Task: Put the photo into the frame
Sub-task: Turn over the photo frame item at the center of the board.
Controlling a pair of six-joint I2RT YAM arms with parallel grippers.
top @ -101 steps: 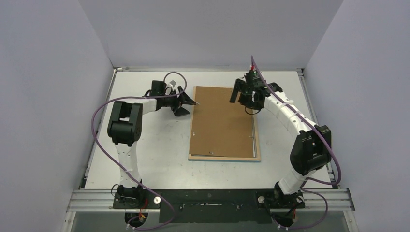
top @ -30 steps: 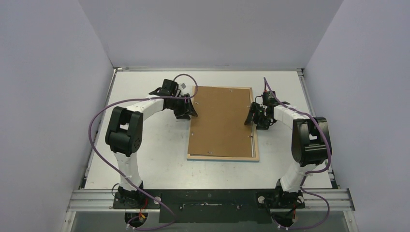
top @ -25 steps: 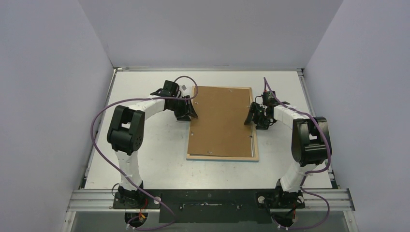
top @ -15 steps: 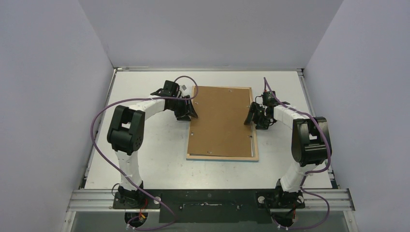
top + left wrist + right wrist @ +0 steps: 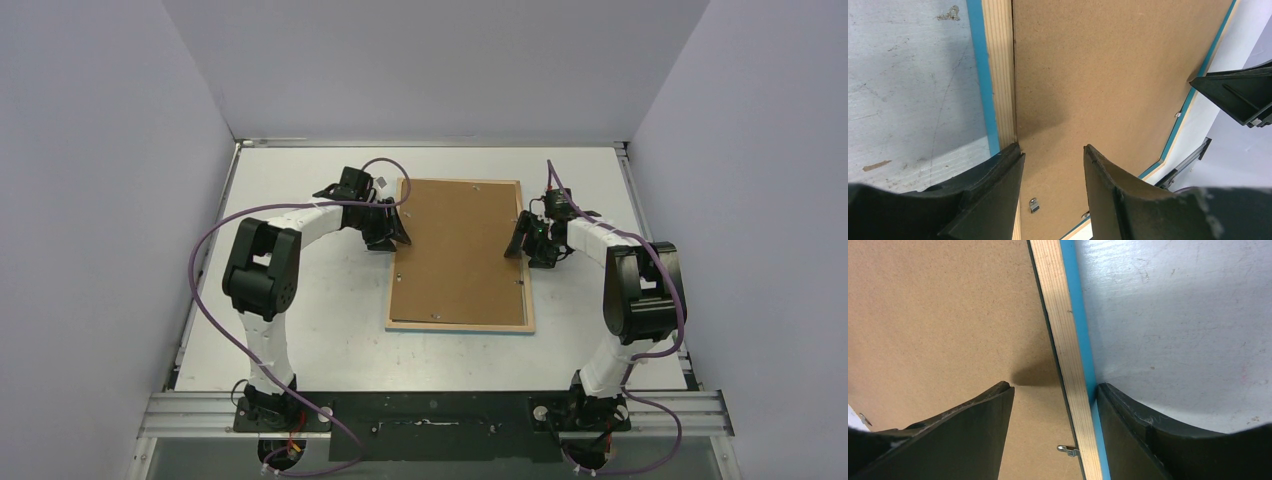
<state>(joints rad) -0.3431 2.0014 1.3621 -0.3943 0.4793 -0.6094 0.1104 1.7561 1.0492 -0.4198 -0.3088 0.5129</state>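
The frame point(image 5: 460, 327) lies face down in the middle of the table point(image 5: 320, 320), its brown backing board point(image 5: 460, 250) on top (the photo is out of sight). The left hand point(image 5: 1052, 148) is at the inner edge of one rail and the right hand point(image 5: 1054, 385) straddles the opposite one, both half-parted and gripping nothing, probably to steady it.

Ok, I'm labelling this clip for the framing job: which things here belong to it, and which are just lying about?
Job:
frame, lying face down
brown backing board on its back
left claw and right claw, each open at a long side of the frame
(photo not in view)

Just there:
table
grey walls
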